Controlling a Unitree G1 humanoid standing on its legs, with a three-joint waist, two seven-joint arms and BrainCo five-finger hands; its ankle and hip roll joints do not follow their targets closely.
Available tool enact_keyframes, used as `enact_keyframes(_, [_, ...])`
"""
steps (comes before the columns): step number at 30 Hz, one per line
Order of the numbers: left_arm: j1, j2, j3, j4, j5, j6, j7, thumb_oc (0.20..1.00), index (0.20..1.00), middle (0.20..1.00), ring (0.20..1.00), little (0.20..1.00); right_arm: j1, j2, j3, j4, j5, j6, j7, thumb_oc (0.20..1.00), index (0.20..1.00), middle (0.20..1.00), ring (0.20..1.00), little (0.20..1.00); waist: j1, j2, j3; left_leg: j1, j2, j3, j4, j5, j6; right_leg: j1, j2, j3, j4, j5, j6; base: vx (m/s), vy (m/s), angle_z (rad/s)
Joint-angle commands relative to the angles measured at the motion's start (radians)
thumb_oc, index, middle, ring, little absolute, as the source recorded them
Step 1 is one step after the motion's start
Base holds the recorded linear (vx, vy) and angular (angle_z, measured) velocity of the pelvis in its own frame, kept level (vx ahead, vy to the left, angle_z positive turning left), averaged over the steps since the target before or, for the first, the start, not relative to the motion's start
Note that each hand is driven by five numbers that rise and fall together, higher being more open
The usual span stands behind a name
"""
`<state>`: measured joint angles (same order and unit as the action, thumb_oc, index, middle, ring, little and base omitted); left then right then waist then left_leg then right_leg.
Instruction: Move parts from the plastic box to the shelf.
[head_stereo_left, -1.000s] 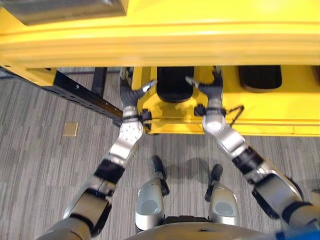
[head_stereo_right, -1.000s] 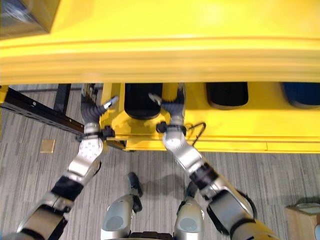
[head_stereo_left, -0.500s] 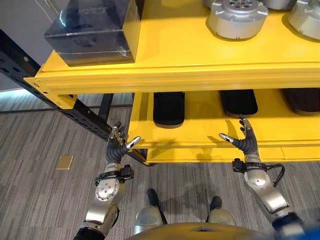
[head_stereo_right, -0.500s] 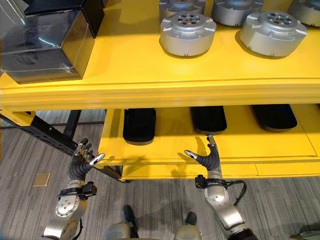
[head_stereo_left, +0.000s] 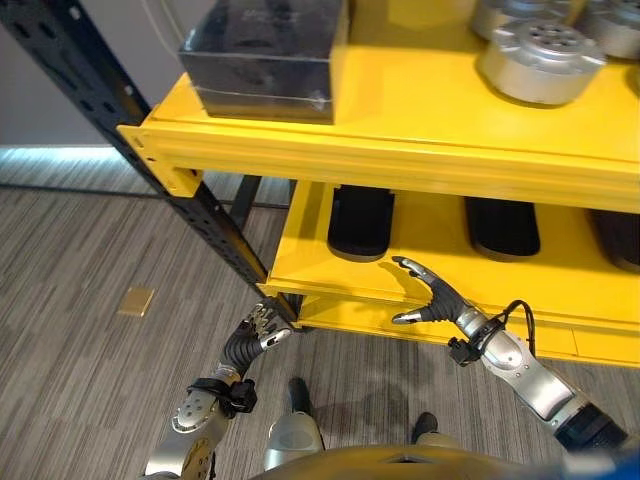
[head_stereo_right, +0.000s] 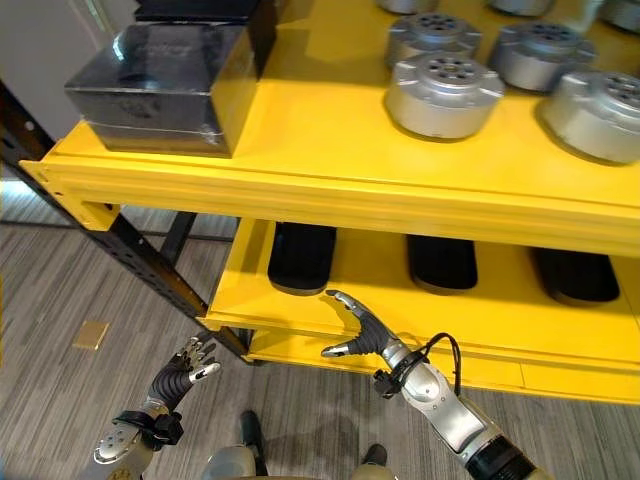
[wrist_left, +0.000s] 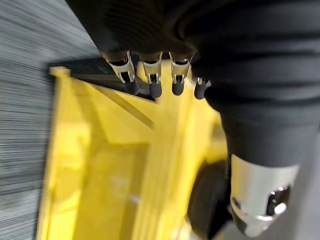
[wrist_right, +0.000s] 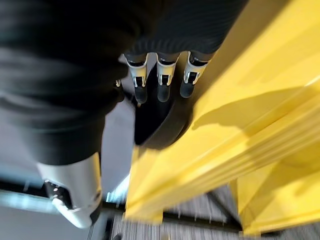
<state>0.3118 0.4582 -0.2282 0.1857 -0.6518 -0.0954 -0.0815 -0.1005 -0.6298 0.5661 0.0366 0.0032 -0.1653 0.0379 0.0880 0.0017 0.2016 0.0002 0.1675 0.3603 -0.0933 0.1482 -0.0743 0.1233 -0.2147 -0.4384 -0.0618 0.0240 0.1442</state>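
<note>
Both hands empty: right hand (head_stereo_right: 362, 334) spread wide at lower shelf (head_stereo_right: 330, 308) edge, left hand (head_stereo_right: 185, 368) loosely open low; no part is held, hands drawing back from the shelf.

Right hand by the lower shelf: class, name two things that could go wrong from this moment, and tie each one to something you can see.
1. The right hand, open and empty, hovers at the lower shelf's front edge; reaching further, it might strike that edge or the black tray behind it.
2. The left hand hangs low beside the dark upright post; a swing could catch it there.
</note>
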Motion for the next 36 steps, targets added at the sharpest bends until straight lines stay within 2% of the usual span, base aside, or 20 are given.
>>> enact_keyframes(1, [-0.043, 0.008, 0.056, -0.020, -0.083, -0.049, 0.031, 1.000, 1.000, 1.000, 1.000, 1.000, -0.069, -0.010, 0.018, -0.023, -0.041, -0.063, 0.021, 1.000, 1.000, 1.000, 1.000, 1.000, 0.016, -0.014, 0.050, 0.075, 0.004, -0.032, 0.023, -0.069, 0.001, -0.037, 0.008, 0.023, 0.139, -0.045, -0.003, 0.04, -0.013, 0.28])
enact_keyframes(4, [-0.035, -0.057, 0.116, 0.004, -0.195, -0.002, 0.071, 1.000, 1.000, 1.000, 1.000, 1.000, -0.124, 0.018, 0.067, -0.007, -0.088, -0.053, 0.050, 1.000, 1.000, 1.000, 1.000, 1.000, 0.055, -0.017, 0.045, 0.075, 0.010, -0.041, 0.016, -0.061, -0.003, -0.026, 0.003, -0.001, 0.135, -0.040, -0.002, 0.08, -0.023, 0.13])
enact_keyframes(5, [-0.034, -0.061, 0.121, 0.004, -0.215, -0.006, 0.083, 1.000, 1.000, 1.000, 1.000, 1.000, -0.126, 0.019, 0.069, -0.006, -0.089, -0.053, 0.050, 1.000, 1.000, 1.000, 1.000, 1.000, 0.057, -0.017, 0.045, 0.075, 0.010, -0.041, 0.016, -0.061, -0.003, -0.025, 0.002, -0.003, 0.135, -0.040, -0.002, 0.05, -0.005, 0.06])
enact_keyframes(6, [-0.029, -0.079, 0.143, 0.000, -0.292, 0.005, 0.128, 1.000, 1.000, 1.000, 1.000, 1.000, -0.145, 0.028, 0.079, -0.001, -0.085, -0.050, 0.075, 1.000, 1.000, 1.000, 1.000, 1.000, 0.067, -0.017, 0.043, 0.074, 0.011, -0.041, 0.017, -0.060, -0.005, -0.022, 0.001, -0.012, 0.134, -0.040, -0.001, 0.03, 0.001, 0.14])
enact_keyframes(8, [-0.030, -0.093, 0.165, 0.008, -0.310, 0.007, 0.159, 1.000, 1.000, 1.000, 1.000, 1.000, -0.162, 0.042, 0.091, 0.000, -0.104, -0.039, 0.080, 1.000, 1.000, 1.000, 1.000, 1.000, 0.074, -0.018, 0.044, 0.074, 0.012, -0.042, 0.018, -0.058, -0.006, -0.021, -0.001, -0.017, 0.137, -0.041, 0.000, 0.03, -0.001, 0.20])
enact_keyframes(12, [-0.046, -0.117, 0.233, 0.042, -0.260, -0.007, 0.181, 1.000, 1.000, 1.000, 1.000, 1.000, -0.219, 0.063, 0.125, 0.009, -0.098, -0.013, 0.107, 1.000, 1.000, 1.000, 1.000, 1.000, 0.097, -0.025, 0.046, 0.071, 0.020, -0.042, 0.021, -0.052, -0.011, -0.019, -0.008, -0.039, 0.150, -0.043, 0.002, 0.04, -0.013, 0.04])
enact_keyframes(19, [-0.049, -0.118, 0.248, 0.021, -0.228, 0.012, 0.184, 1.000, 1.000, 1.000, 1.000, 1.000, -0.255, 0.067, 0.153, 0.026, -0.124, -0.009, 0.158, 1.000, 1.000, 1.000, 1.000, 1.000, 0.119, -0.026, 0.042, 0.061, 0.026, -0.044, 0.042, -0.057, -0.015, -0.018, -0.017, -0.058, 0.170, -0.051, 0.003, 0.05, 0.007, 0.06])
enact_keyframes(22, [-0.070, -0.124, 0.224, 0.037, -0.207, 0.018, 0.183, 1.000, 1.000, 1.000, 1.000, 1.000, -0.316, 0.097, 0.178, 0.111, -0.201, 0.027, 0.082, 1.000, 1.000, 1.000, 1.000, 1.000, 0.129, -0.021, 0.042, 0.051, 0.027, -0.047, 0.056, -0.060, -0.018, -0.022, -0.018, -0.066, 0.180, -0.057, -0.001, 0.02, 0.000, 0.02])
enact_keyframes(31, [-0.086, -0.128, 0.214, 0.071, -0.188, 0.010, 0.168, 1.000, 1.000, 1.000, 1.000, 1.000, -0.363, 0.124, 0.175, 0.255, -0.287, 0.059, 0.046, 1.000, 1.000, 1.000, 1.000, 1.000, 0.131, -0.005, 0.042, 0.043, 0.030, -0.050, 0.065, -0.056, -0.021, -0.031, -0.023, -0.074, 0.199, -0.062, -0.003, 0.00, 0.000, 0.00])
enact_keyframes(36, [-0.087, -0.131, 0.215, 0.082, -0.191, 0.003, 0.174, 1.000, 1.000, 1.000, 1.000, 1.000, -0.362, 0.123, 0.154, 0.292, -0.312, 0.055, 0.031, 1.000, 1.000, 1.000, 1.000, 1.000, 0.126, -0.002, 0.037, 0.046, 0.030, -0.048, 0.068, -0.057, -0.022, -0.033, -0.025, -0.072, 0.204, -0.064, -0.004, 0.01, 0.004, 0.00])
